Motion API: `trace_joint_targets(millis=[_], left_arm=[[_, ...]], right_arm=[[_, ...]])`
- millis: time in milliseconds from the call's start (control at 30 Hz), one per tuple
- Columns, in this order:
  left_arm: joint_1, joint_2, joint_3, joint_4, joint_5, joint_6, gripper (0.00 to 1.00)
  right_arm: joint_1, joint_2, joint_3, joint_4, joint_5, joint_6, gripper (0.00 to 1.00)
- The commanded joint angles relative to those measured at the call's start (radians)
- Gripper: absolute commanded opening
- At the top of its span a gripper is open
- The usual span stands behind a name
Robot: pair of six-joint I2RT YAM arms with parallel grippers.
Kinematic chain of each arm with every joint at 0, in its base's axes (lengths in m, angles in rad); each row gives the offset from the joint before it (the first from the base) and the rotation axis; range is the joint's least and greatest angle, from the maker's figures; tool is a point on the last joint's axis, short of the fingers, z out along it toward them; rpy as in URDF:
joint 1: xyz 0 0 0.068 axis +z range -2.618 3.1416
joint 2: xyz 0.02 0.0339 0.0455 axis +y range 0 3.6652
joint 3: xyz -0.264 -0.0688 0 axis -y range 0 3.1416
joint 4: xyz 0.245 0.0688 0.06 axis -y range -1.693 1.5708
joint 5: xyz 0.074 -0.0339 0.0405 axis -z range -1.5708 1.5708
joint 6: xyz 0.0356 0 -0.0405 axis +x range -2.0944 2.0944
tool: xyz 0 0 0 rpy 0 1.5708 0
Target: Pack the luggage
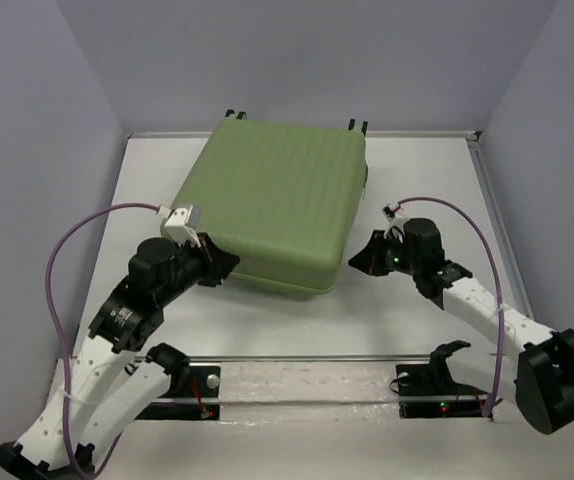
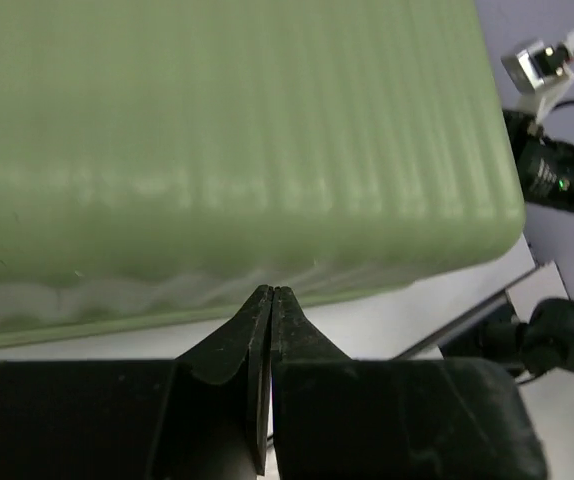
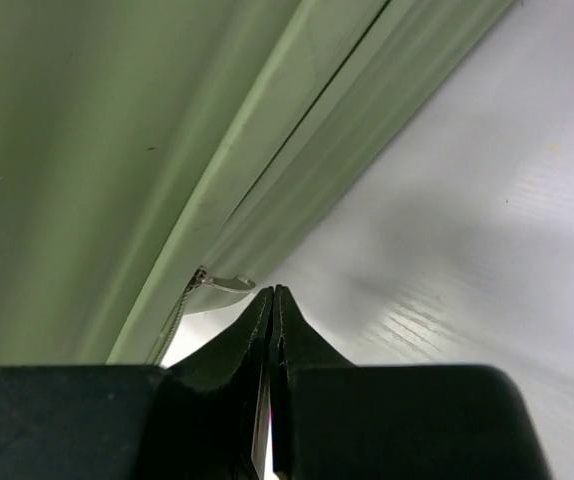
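The luggage (image 1: 272, 205) is a large light-green ribbed hard-shell suitcase lying closed and flat at the table's middle back; its lining is hidden. My left gripper (image 1: 229, 263) is shut and empty, its tips at the suitcase's near left corner; the left wrist view shows the tips (image 2: 270, 292) held high in front of the shell, clear of its lower edge (image 2: 217, 150). My right gripper (image 1: 357, 262) is shut and empty beside the near right corner. In the right wrist view its tips (image 3: 272, 292) sit just right of a metal zipper pull (image 3: 229, 284) on the suitcase's seam (image 3: 297, 130).
Small black wheels (image 1: 235, 115) stick out at the suitcase's far edge. A metal rail (image 1: 307, 358) with two black mounts crosses the near table. Grey walls enclose the white table (image 1: 417, 180) on three sides.
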State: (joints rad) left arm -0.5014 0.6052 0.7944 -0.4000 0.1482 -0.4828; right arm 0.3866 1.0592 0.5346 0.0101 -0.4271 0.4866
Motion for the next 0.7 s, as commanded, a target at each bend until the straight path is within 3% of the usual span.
trace_joint_targets(millis=[0,167,233,333,467,567,600,667], left_arm=[[-0.009,-0.087,-0.066,-0.086,0.207,-0.029,0.11],[0.012,-0.021,-0.242,0.007,0.243,-0.066,0.14],[0.078,0.02,-0.207,0.012,0.294,-0.016,0.13],[0.077,0.047,-0.173,0.07,0.241,-0.048,0.17],[0.077,0.224,-0.127,0.17,0.131,-0.017,0.18],[0.077,0.292,-0.045,0.217,-0.016,-0.008,0.18],[0.077,0.297,-0.028,0.23,-0.06,-0.011,0.18],[0.077,0.295,0.021,0.25,-0.141,-0.013,0.18]], right_arm=[[0.001,0.042,0.071,0.045,-0.024,-0.006,0.08],[0.001,0.059,0.096,0.048,-0.032,-0.025,0.08],[0.012,0.056,0.088,0.054,-0.07,-0.043,0.07],[0.023,0.035,0.055,0.076,-0.11,-0.072,0.07],[0.023,-0.014,-0.018,0.132,-0.105,-0.082,0.08],[0.023,-0.024,-0.057,0.177,-0.091,-0.106,0.29],[0.023,-0.022,-0.064,0.197,-0.091,-0.115,0.42],[0.023,-0.019,-0.074,0.212,-0.098,-0.141,0.49]])
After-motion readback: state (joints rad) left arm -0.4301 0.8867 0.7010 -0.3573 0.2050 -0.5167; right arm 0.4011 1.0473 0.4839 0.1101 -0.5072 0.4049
